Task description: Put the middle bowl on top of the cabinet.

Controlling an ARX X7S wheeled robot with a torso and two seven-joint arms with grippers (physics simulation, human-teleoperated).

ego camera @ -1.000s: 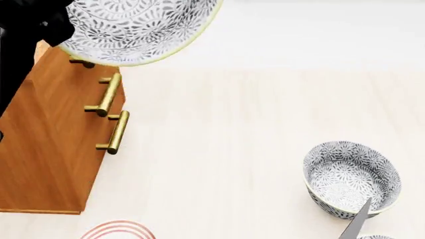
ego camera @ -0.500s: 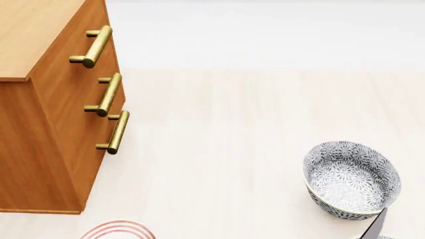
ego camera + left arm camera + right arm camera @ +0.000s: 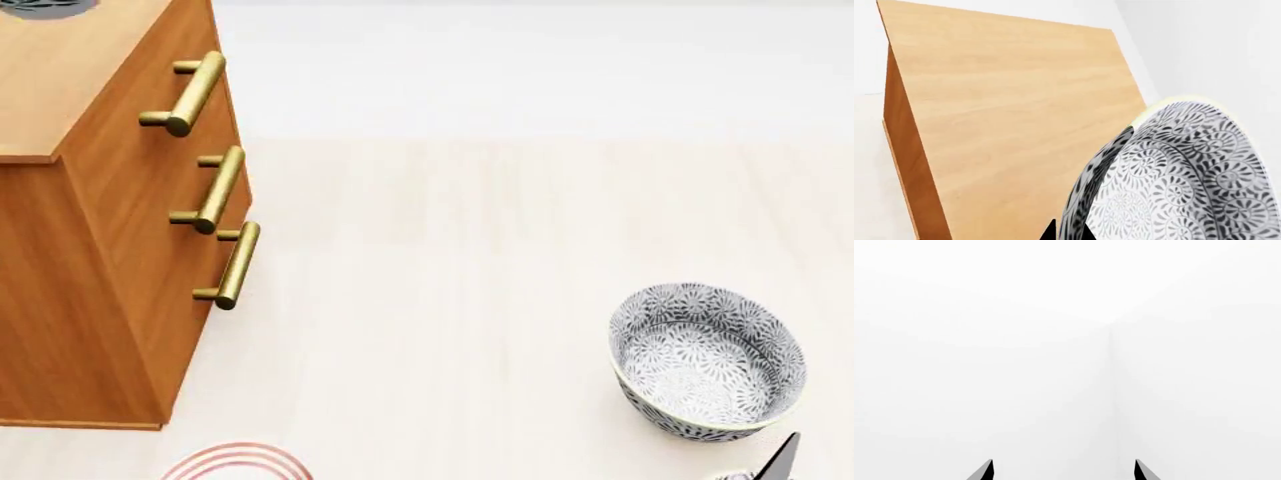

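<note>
**Bowl up by the cabinet top**

Bowl first: we see the middle bowl very close in the left wrist view. It is tipped on its side, and its grey leafy pattern and pale rim fill one corner of the picture. Behind it lies the flat wooden top of the cabinet. We cannot tell if the bowl touches the wood.

In the head view, a tiny grey patterned bit shows at the far edge of the cabinet top. The three brass handles run down the cabinet's front.

Two small dark tips of the left gripper poke out by the bowl's rim. We cannot tell if it is holding the bowl.

The right gripper has its two tips spread wide, with nothing between them.

Another bowl sits on the pale table, well apart from the cabinet. A plate with red rings peeks in near the cabinet's foot.
</note>
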